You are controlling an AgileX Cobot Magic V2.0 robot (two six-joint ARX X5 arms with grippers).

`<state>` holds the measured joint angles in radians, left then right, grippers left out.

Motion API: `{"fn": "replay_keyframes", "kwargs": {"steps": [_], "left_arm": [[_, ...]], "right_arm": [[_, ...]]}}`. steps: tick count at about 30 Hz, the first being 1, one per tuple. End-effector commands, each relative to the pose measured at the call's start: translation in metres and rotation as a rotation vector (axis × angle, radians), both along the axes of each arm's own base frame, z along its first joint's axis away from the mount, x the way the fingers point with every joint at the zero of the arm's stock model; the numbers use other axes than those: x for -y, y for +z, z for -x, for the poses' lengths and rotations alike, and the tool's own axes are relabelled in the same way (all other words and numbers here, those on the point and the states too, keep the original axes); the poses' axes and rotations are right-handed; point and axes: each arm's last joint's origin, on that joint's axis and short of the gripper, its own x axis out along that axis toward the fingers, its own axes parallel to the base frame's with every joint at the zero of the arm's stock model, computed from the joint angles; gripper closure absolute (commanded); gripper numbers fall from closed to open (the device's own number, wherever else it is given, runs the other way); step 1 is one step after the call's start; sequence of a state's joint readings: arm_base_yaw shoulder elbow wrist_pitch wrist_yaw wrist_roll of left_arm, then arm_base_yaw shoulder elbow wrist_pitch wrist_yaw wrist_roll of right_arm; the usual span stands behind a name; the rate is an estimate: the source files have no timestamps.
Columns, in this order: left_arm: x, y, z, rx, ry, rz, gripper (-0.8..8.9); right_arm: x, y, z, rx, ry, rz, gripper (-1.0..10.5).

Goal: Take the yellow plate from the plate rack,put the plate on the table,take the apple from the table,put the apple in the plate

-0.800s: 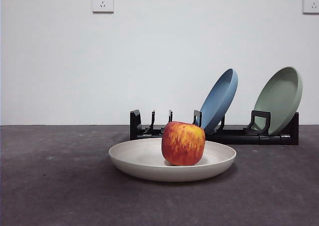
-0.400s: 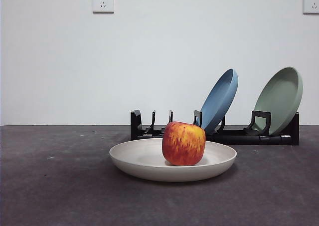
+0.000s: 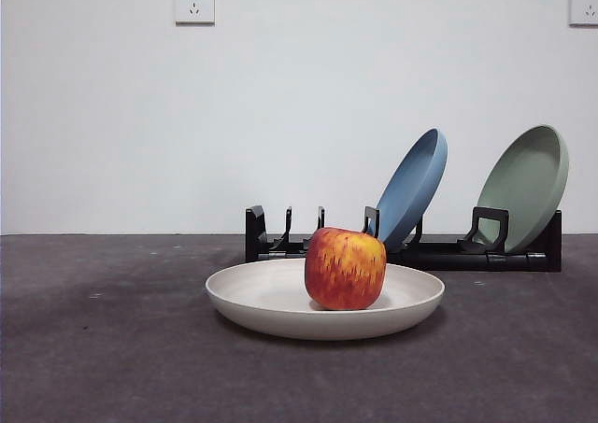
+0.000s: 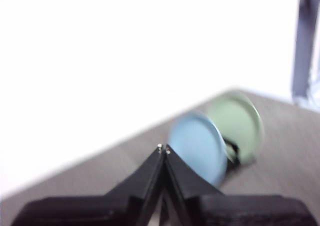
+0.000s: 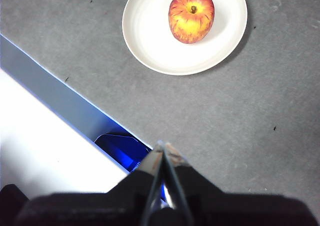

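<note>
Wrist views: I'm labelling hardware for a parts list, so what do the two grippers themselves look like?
Left gripper: two matte black fingers that taper from a broad dark base to narrow tips, with small pale glints at the tips. Right gripper: the same black tapered fingers on a wide black base, with pale, shiny inner edges. No cables, markings or labels show in either view.

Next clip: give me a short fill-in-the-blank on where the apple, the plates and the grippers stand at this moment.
1. The apple rests in the ____ plate, which lies flat on the table.
2. The plate rack holds ____ plates: the blue plate and the sage-green plate.
3. The right gripper is ____ and empty, apart from the plate.
4. The left gripper has its jaws ____.

Missing words: yellow; two; shut; shut
</note>
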<state>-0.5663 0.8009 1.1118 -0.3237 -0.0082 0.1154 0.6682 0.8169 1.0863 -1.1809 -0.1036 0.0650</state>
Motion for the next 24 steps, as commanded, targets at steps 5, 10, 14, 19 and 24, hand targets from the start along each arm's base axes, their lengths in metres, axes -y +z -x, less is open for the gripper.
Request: {"fn": "replay_keyframes", "kwargs": {"steps": [5, 10, 14, 19, 24], "left_arm": [[-0.039, -0.061, 0.007, 0.133, 0.187, 0.038, 8.17], [-0.056, -0.115, 0.017, 0.096, 0.308, 0.023, 8.17], [-0.064, -0.151, 0.024, 0.074, 0.37, 0.043, 8.17], [-0.07, -0.193, 0.028, 0.03, 0.423, 0.071, 8.17], [-0.072, -0.226, 0.028, -0.024, 0.449, 0.092, 8.17]], "right_arm": [[0.0, 0.001, 0.0, 0.002, -0.005, -0.007, 9.5], [0.0, 0.001, 0.0, 0.002, -0.005, -0.007, 9.5], [0.0, 0.001, 0.0, 0.002, -0.005, -0.007, 9.5], [0.0, 0.001, 0.0, 0.002, -0.005, -0.007, 9.5], [0.0, 0.001, 0.0, 0.002, -0.005, -0.007, 9.5]]}}
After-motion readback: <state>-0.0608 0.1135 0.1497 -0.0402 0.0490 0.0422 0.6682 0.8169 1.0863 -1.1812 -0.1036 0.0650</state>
